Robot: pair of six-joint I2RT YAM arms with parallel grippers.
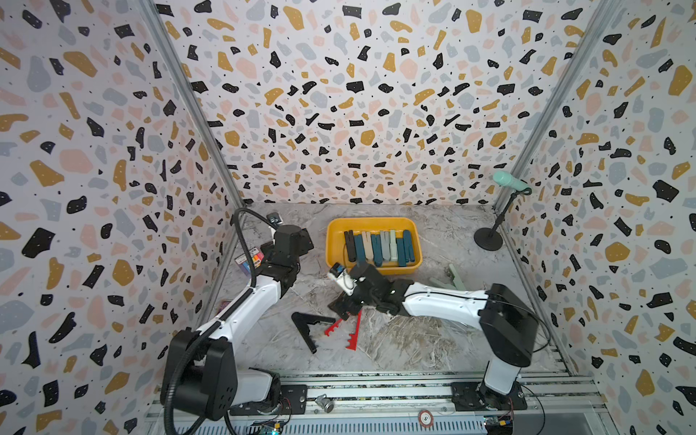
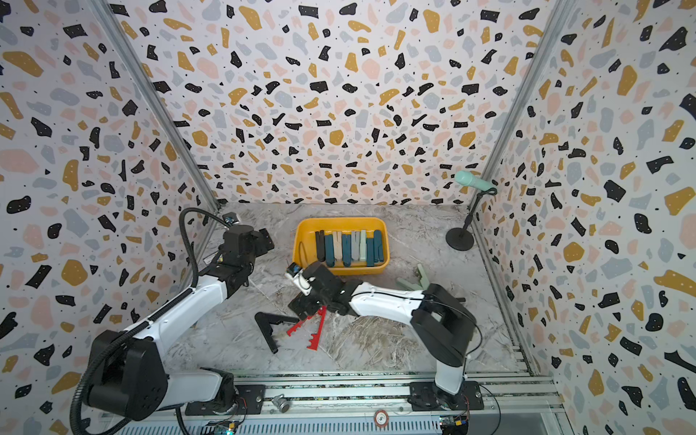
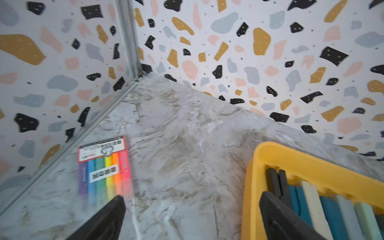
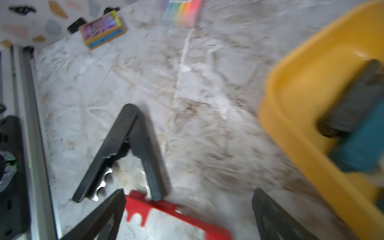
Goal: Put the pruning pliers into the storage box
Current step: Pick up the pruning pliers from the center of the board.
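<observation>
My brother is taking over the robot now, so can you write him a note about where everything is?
Left claw: open, empty, beside the storage box.
Right claw: open, low over the red pliers, not gripping them.
Done: a row of pliers lies in the box.
Left to do: red pliers, black pliers beside them, mint pliers right of the box, all on the table.
</observation>
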